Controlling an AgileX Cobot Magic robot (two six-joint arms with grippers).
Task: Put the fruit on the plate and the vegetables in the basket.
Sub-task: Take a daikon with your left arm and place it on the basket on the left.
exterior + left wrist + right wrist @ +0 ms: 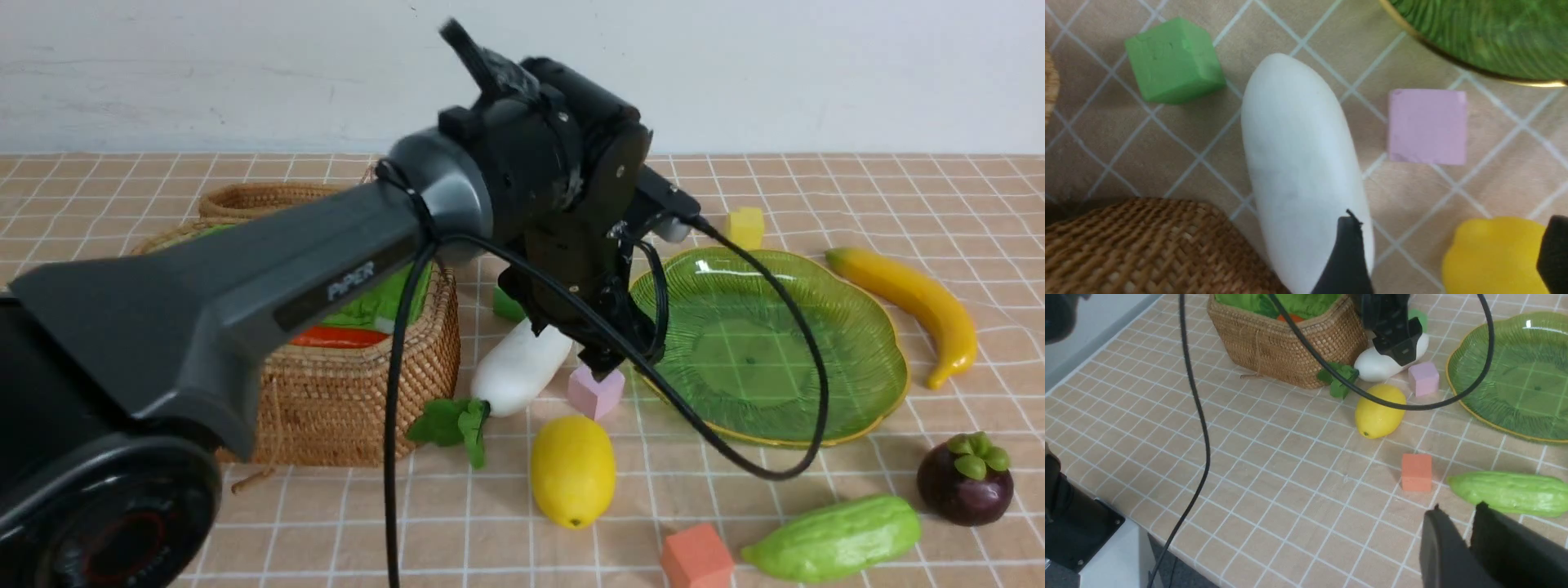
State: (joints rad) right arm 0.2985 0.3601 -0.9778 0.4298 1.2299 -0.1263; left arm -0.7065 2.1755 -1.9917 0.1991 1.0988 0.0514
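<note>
My left gripper [602,363] hangs open just above the table, between the white radish [522,367] and the pink cube [596,392]. In the left wrist view one fingertip [1349,245] overlaps the radish [1298,163], and the lemon [1490,257] shows in the gap. Beside the radish stands the wicker basket [359,392], with an orange carrot [339,336] inside. The green plate [767,343] holds nothing. Banana [914,306], mangosteen [967,482] and gourd [837,539] lie around it. My right gripper [1459,512] hovers near the gourd [1511,492], its fingers nearly together and holding nothing.
Foam cubes lie scattered about: green [1173,59], orange [694,559], yellow [744,227]. A woven lid [261,198] lies behind the basket. The left arm's black cable [784,327] loops over the plate. The table's near edge [1180,555] shows in the right wrist view.
</note>
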